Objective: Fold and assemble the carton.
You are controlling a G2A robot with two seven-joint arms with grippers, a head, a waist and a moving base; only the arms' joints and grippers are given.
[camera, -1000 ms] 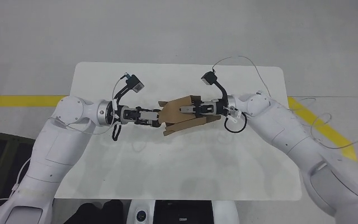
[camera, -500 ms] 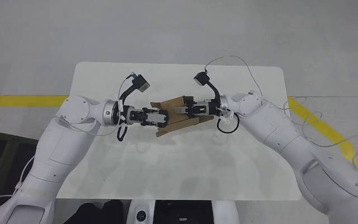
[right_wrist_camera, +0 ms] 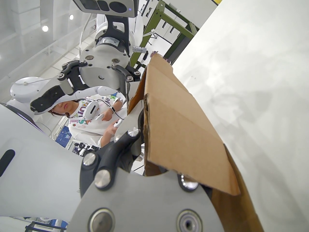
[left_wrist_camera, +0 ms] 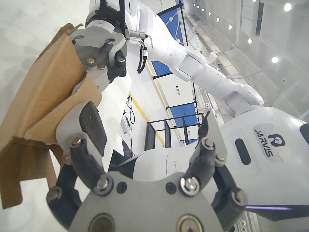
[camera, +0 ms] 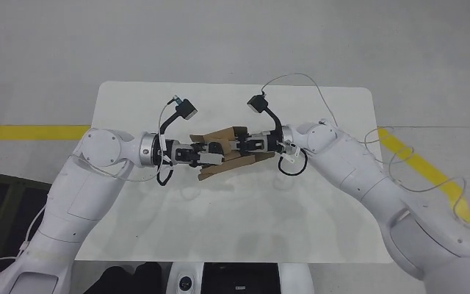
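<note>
Quick status from me, the two-armed one at the white table [camera: 294, 213]. The carton [camera: 236, 165] is a brown cardboard piece, only partly folded, with flaps sticking out at angles. It sits up between my two wrists over the middle of the table, a bit nearer the far edge than the near one.

My right gripper [camera: 246, 143] is the one with the grip. From my left wrist camera I can see its fingers closed down on a cardboard panel at the far end of the carton. My own right wrist camera mostly gets a big flat panel running past the lens, so that view doesn't tell me much about the fingers.

My left gripper [left_wrist_camera: 148, 112] is spread wide with nothing clamped in it. One black rubber pad [left_wrist_camera: 93, 126] faces the open gap, and the back of that finger lies right against a loose flap at the near end of the carton. The other finger is out in free air, well apart from the cardboard.

The two grippers are close together and point at each other from opposite ends of the carton. One flap hangs down toward the table on my left side. I can't tell if it touches the surface.
</note>
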